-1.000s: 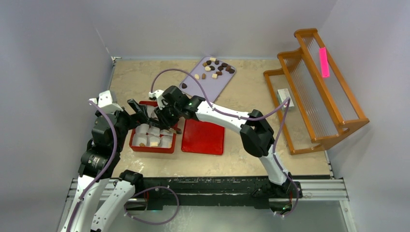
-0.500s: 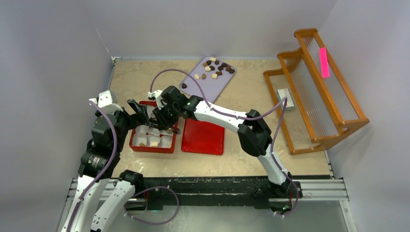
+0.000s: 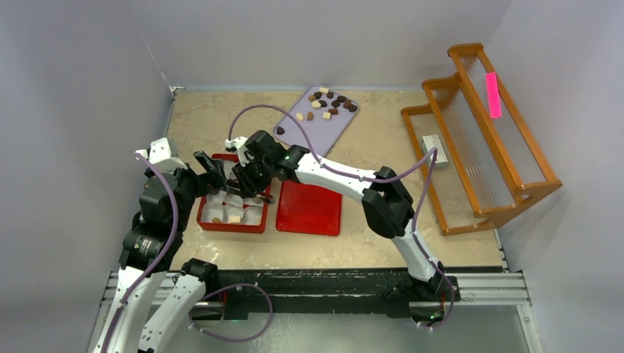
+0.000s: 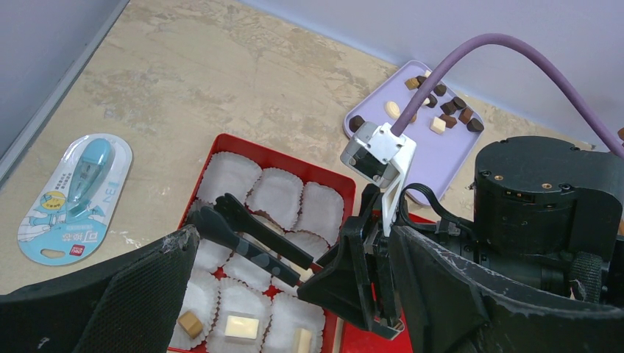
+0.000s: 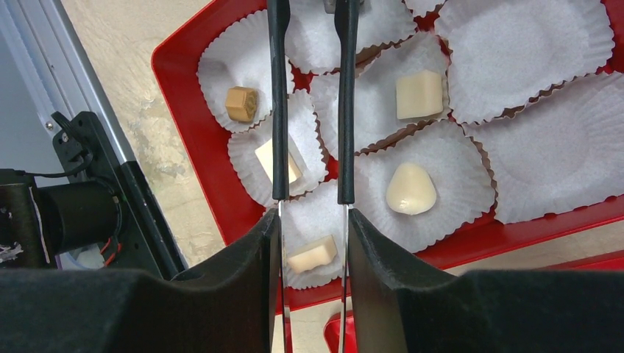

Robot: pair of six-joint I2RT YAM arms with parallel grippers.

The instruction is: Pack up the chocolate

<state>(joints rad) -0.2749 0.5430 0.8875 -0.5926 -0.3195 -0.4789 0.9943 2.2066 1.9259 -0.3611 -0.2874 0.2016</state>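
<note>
R arm stretched left over red box w/ chocolate; right gripper clamped on black tongs; left gripper spread wide.

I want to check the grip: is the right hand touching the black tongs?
Touching. The right wrist view shows the right hand closed on the black tongs: each finger presses on the outside of one tong arm, with no gap.

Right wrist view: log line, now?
right gripper: holding tongs, tips apart, empty | left gripper: open | red box: chocolates in cups | tray: loose chocolates
</note>
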